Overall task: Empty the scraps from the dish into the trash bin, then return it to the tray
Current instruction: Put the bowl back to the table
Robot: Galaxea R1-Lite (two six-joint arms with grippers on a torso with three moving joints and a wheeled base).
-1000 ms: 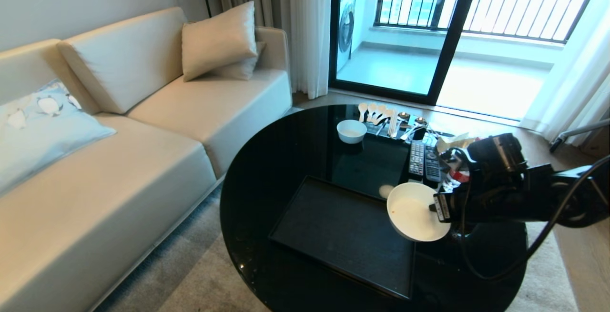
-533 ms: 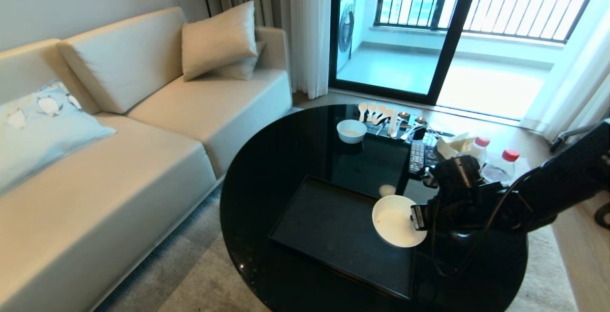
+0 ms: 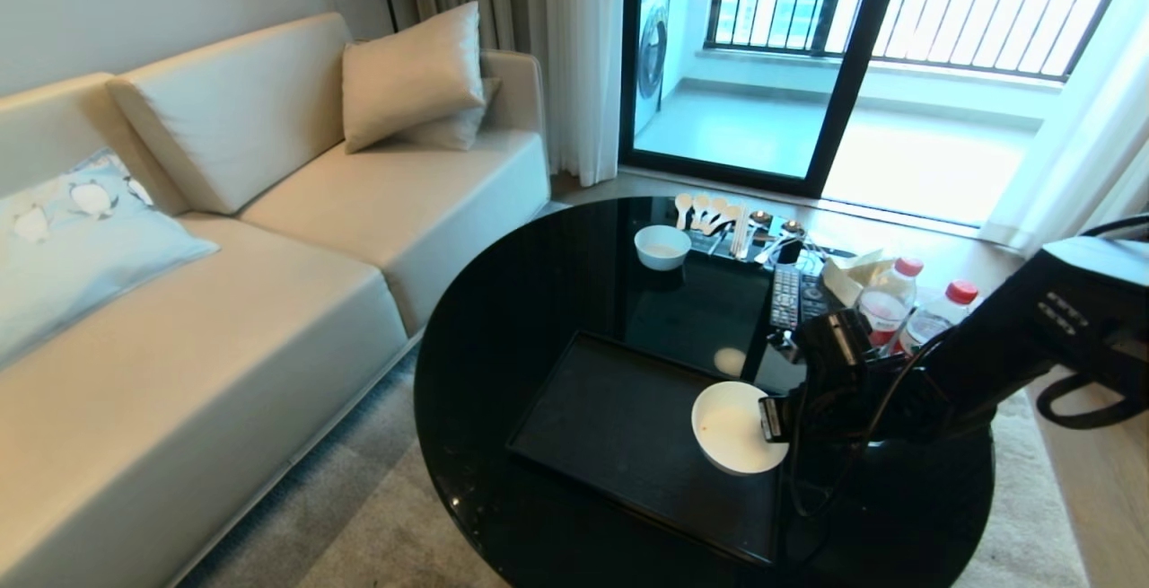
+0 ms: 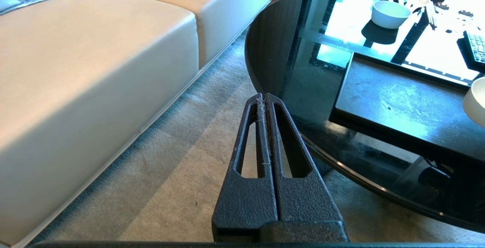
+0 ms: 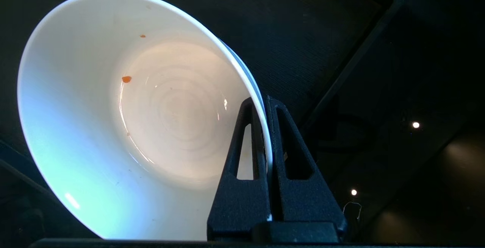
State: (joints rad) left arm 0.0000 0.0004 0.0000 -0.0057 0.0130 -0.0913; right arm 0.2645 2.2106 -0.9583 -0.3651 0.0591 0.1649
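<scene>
Now right end effector [image 5: 265, 104] pinching white bowl [image 5: 125, 115] rim, tilted over black tray [image 3: 628, 426] corner; could slip, or land on tray's raised edge.

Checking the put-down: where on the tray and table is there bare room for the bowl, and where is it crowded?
The tray is bare left of the dish held by the right gripper. The far table edge is crowded: small bowl, spoons, remotes, bottles.
</scene>
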